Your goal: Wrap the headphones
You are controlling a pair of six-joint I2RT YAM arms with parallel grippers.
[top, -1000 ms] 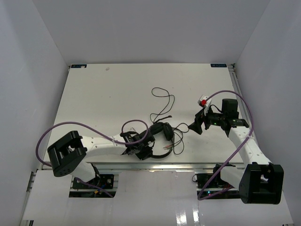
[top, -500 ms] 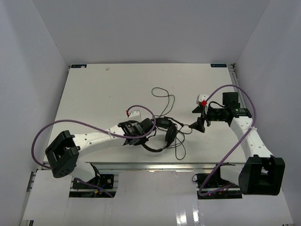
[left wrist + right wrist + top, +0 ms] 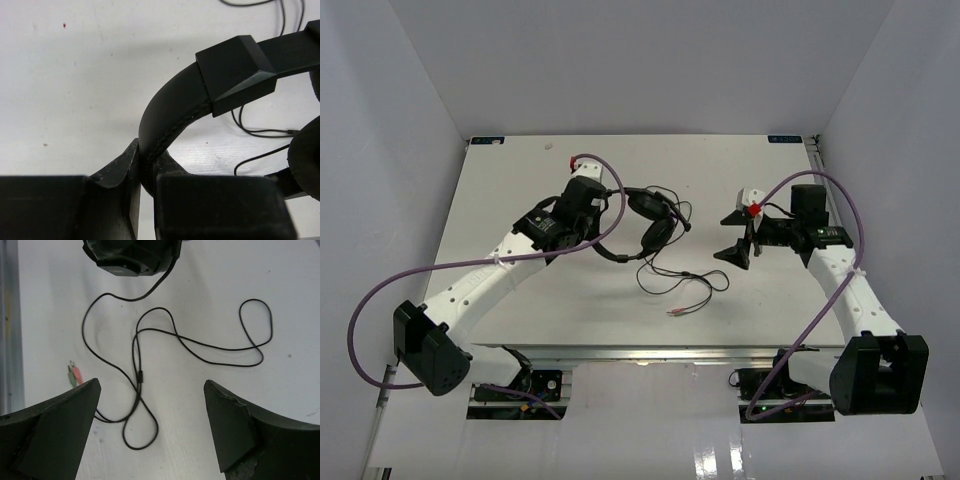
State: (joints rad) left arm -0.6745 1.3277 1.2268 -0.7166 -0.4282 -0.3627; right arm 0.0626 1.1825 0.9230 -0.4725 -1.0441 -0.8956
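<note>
Headphones (image 3: 658, 228) | clamped by headband (image 3: 170, 105) in left pincer (image 3: 145, 172) | right pincer (image 3: 151, 387) apart, wide

A loose black cord (image 3: 141, 376) lies looped on the white table (image 3: 520, 190), its pink and green plugs (image 3: 75, 374) beside it.

1 headphones (image 3: 653, 228), 1 cord (image 3: 141, 376), 2 plugs (image 3: 74, 374), 1 table (image 3: 520, 180), 2 tools – L tool (image 3: 145, 172), R tool (image 3: 151, 384)

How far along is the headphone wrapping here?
Grasp done: left gripper shut on the headband of the headphones. In hand: holding them up. Left: the whole wrap; the cord lies in loose loops on the table, plugs free, under the open right gripper.
</note>
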